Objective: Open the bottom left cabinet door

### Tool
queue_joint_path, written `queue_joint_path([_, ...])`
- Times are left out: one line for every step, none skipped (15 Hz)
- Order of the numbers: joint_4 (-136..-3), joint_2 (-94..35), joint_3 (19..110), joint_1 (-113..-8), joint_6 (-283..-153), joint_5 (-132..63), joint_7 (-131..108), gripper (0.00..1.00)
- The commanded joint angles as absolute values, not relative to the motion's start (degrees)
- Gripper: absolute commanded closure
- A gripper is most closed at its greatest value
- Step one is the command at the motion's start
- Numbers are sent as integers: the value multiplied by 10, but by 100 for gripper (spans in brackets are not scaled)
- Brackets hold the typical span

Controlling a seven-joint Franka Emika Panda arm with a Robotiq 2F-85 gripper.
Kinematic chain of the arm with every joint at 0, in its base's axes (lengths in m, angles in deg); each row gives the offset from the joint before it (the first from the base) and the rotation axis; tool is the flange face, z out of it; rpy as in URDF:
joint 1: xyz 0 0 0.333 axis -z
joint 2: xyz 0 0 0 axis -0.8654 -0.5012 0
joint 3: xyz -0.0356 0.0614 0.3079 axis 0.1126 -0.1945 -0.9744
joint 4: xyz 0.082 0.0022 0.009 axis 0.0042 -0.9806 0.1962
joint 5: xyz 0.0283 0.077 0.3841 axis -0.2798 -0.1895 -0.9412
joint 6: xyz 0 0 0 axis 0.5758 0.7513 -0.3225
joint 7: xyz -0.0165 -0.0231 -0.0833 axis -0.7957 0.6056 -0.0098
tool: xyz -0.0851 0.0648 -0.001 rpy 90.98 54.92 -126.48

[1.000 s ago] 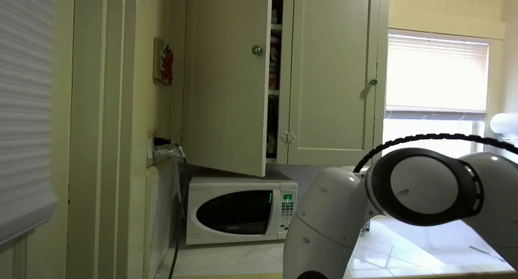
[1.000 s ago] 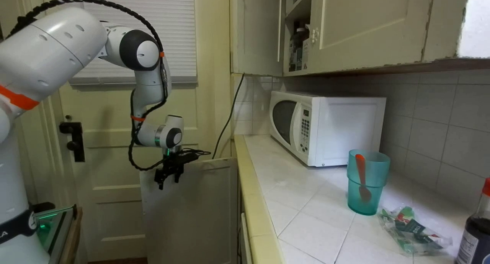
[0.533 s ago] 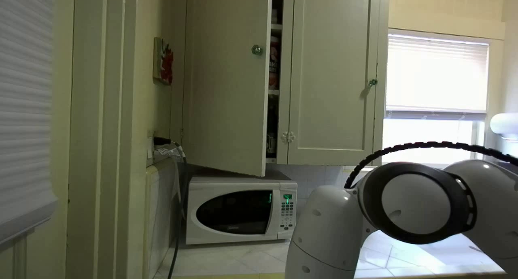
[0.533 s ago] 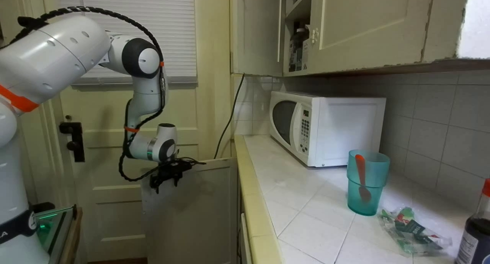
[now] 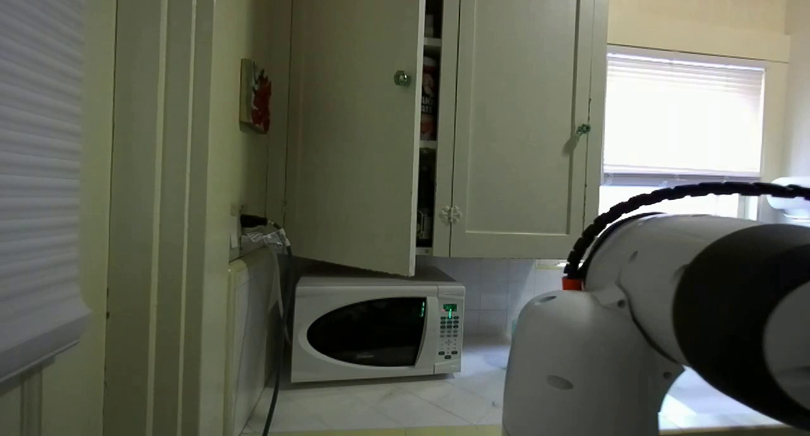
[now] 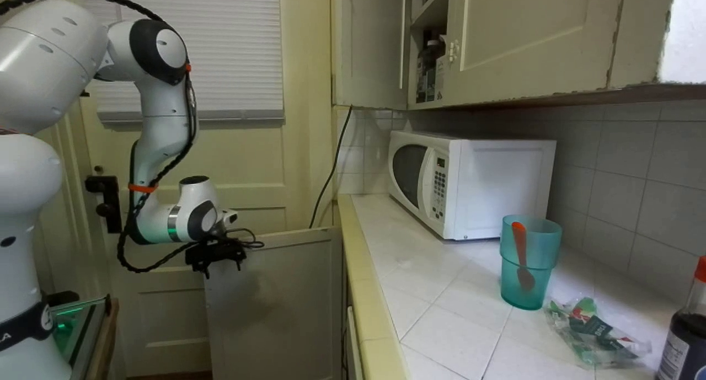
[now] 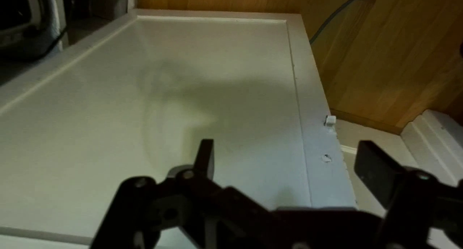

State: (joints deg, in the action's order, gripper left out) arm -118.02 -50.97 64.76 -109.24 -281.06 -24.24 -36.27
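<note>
At the far left, in front of a cream door [image 6: 248, 154] with a blind [image 6: 237, 65], the white robot arm [image 6: 160, 115] bends downward, a black cable [image 6: 192, 115] looping along it. Its gripper [image 6: 223, 268] hangs near the upper free corner of the bottom cabinet door [image 6: 278, 314], fingers [image 7: 205, 158] set wide apart; in the wrist view the cabinet door's edge shows between them, and whether they touch it I can't tell. That cabinet door stands swung out from the front of the counter [image 6: 441, 336], already open. Higher up and farther right, I see an upper cabinet door [image 6: 370, 43] hanging ajar too, with goods [image 6: 430, 65] on the shelves behind it. Along the white tiled counter comes a white microwave [image 6: 499, 187], then a teal cup [image 6: 546, 258] with a red-orange spoon [image 6: 519, 239] in it, a crumpled clear packet [image 6: 598, 336] just beside, and at the far right a dark bottle [image 6: 685, 329] with a red cap.
</note>
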Motion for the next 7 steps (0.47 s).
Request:
queue_joint_path([-1293,-443,725,-1233,-2859,-390,-323,0])
queue_joint_path([-1307,-442,735,-1259,-2867,-433,-317,0])
queue_joint_path([-1258,-469,703,-1199,-2850,-376,-344,0])
queue_joint_path([-1277,-460,714,-1226,-2857,-406,-339,0])
queue_joint_path([-1288,-454,720,-1242,-2859,-421,-335,0])
queue_joint_path([-1293,-451,722,-1248,-2859,-426,-331,0])
queue_joint_path([-1294,-450,723,-1248,-2859,-428,-329,0])
